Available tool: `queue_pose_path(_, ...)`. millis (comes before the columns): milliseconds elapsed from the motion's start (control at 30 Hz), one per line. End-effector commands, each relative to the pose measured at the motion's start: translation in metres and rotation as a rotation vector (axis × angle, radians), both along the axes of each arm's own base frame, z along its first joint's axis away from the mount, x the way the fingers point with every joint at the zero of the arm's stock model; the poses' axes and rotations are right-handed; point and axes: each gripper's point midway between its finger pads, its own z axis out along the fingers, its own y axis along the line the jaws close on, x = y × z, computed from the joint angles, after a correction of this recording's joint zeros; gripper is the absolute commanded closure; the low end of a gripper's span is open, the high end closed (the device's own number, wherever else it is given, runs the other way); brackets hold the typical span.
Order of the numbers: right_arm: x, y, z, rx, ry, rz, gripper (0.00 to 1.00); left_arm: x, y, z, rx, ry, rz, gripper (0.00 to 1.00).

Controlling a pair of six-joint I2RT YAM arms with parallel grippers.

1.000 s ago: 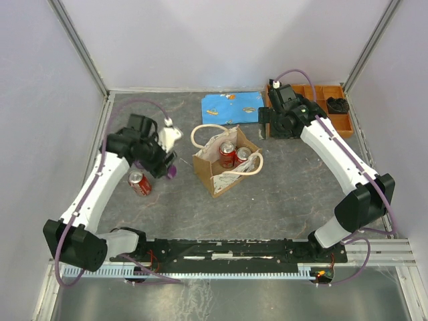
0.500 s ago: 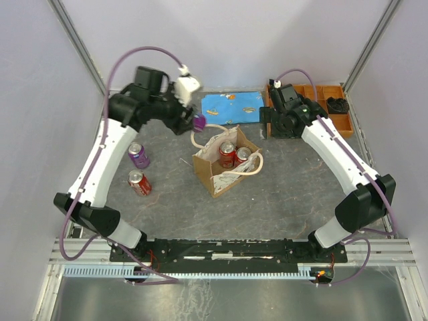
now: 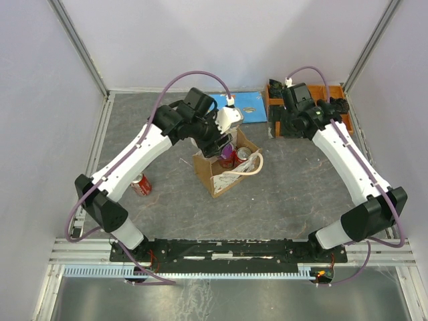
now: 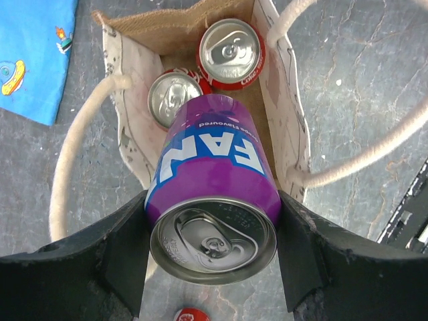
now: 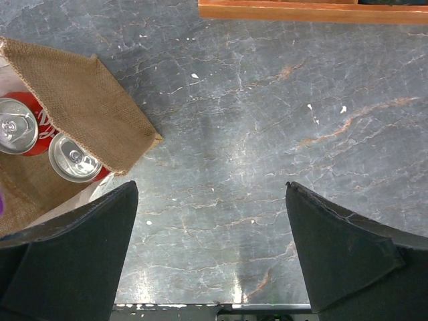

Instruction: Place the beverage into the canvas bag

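The tan canvas bag [image 3: 217,179] stands open at mid-table with two red cans [image 4: 231,50] inside and cream rope handles [image 4: 70,154]. My left gripper [image 3: 219,142] is shut on a purple Fanta can [image 4: 210,174]. It holds the can tilted just above the bag's opening [image 4: 167,27], lid toward the camera. My right gripper [image 3: 287,124] is open and empty over bare table right of the bag. The bag's corner [image 5: 73,100] and the two cans [image 5: 73,157] show at the left of the right wrist view.
A red can [image 3: 140,185] stands on the table left of the bag, and its top shows in the left wrist view [image 4: 190,314]. A blue cloth [image 3: 251,107] lies behind the bag. An orange compartment tray [image 3: 338,117] sits at the back right, behind the right gripper.
My left arm has swung right with the purple can, from the left side of the table to above the bag. The right arm has shifted slightly to the right.
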Motion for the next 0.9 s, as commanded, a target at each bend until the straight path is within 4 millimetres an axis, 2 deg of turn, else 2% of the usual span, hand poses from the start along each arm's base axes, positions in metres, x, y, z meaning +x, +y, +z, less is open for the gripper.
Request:
queue_pose_path(0,-0.008,-0.014,0.01,-0.021,-0.02,-0.005,0.01,0.024,-0.035,0.022,-0.109,-0.113,0.021,0.97)
queue_pose_path(200,-0.014,-0.024,0.01,-0.02,-0.012,-0.014,0.01,0.017,-0.045,-0.011,-0.032,-0.061,-0.019,0.97)
queue_pose_path(433,-0.025,-0.037,0.004,-0.024,0.007,-0.038,0.01,-0.002,-0.037,-0.033,0.031,-0.014,-0.045,0.97)
queue_pose_path(700,-0.023,-0.037,0.0,0.002,0.013,-0.043,0.01,-0.011,-0.021,-0.038,0.081,-0.004,-0.049,0.97)
queue_pose_path(867,-0.02,-0.037,0.0,0.005,0.014,-0.044,0.01,-0.012,-0.013,-0.03,0.092,-0.03,-0.044,0.97)
